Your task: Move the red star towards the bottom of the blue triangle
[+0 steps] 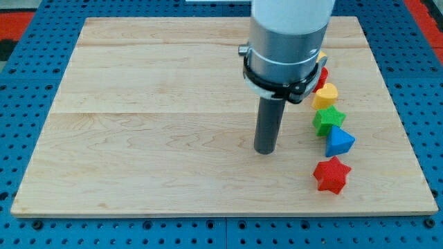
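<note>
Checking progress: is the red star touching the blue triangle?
Apart. The red star lies just below the blue triangle, a thin board strip between them.

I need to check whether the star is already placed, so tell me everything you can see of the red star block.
The red star-shaped block is a small, chunky solid of glossy red, plastic-looking material, lying flat on the pale wooden board near the view's bottom right. It sits just below the blue triangular block, very close; whether they touch is unclear. My tip is to its left and slightly above, apart from it. Nothing rests on it.
</note>
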Controlling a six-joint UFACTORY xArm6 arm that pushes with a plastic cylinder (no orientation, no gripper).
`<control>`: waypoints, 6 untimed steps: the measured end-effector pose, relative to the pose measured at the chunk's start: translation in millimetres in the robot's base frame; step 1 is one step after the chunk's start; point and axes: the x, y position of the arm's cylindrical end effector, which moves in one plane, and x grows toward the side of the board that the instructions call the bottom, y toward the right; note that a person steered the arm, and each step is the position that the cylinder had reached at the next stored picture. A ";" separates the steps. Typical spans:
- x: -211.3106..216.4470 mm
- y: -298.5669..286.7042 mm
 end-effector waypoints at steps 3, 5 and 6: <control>41.1 55.8; 57.9 92.9; 57.9 61.9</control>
